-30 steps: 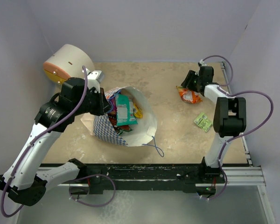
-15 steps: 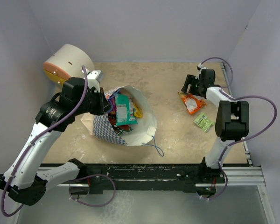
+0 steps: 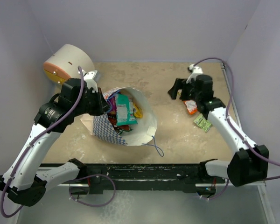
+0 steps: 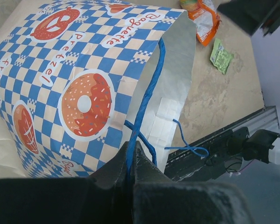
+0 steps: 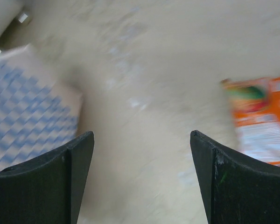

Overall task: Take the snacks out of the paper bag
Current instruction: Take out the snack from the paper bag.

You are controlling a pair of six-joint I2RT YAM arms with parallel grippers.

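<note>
Left gripper point(image 4: 130, 156) clamps the blue handle point(image 4: 147, 100) of the paper bag point(image 3: 147, 122); snacks point(image 3: 123, 109) sit inside. Right gripper point(image 5: 141, 140), jaws apart and empty, hovers at the bag's two o'clock.

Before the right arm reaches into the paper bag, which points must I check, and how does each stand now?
1. Left pincer shut on the blue cord handle: ok.
2. Right pincer open, empty: ok.
3. Orange packet on the table, apart from the right pincer: ok.
4. Paper bag mouth open, green bag visible inside: ok.
5. Whether the green bag lies loose: cannot tell.
</note>
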